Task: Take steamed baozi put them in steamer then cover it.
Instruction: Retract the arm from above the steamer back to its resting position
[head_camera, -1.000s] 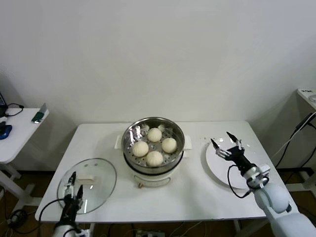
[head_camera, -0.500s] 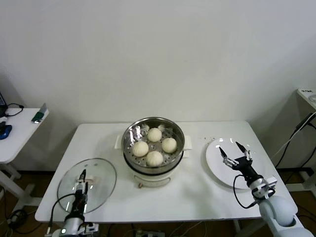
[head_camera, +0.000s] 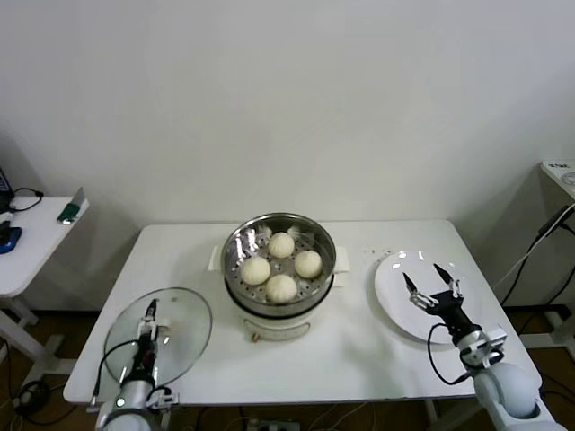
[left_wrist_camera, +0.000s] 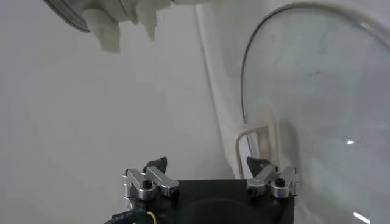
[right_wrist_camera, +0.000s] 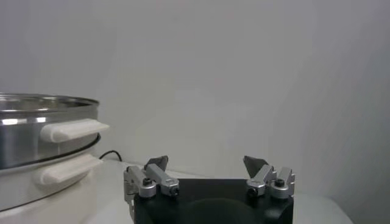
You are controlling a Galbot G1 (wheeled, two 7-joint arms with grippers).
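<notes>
Over the past second the right gripper (head_camera: pixel 431 279) has drawn back from the far part of the white plate (head_camera: pixel 395 310) toward the table's (head_camera: pixel 350 350) near edge, while the left gripper (head_camera: pixel 147 321) has edged in over the cover (head_camera: pixel 171 314), which lies flat on the table to the left of the steamer (head_camera: pixel 279 235). All four steamed baozi (head_camera: pixel 281 265) already sit in the steamer's perforated basket at the table's centre, so the loading looks finished and covering is the step in hand. Both claws stand spread wide and grasp nothing; the right hangs over the emptied plate to the steamer's right. The left wrist view shows the cover's cream handle (left_wrist_camera: pixel 256 143) just ahead of that claw's fingertips (left_wrist_camera: pixel 159 164). The next move likely calls for closing on that handle and carrying the cover rightward onto the steamer's rim.
</notes>
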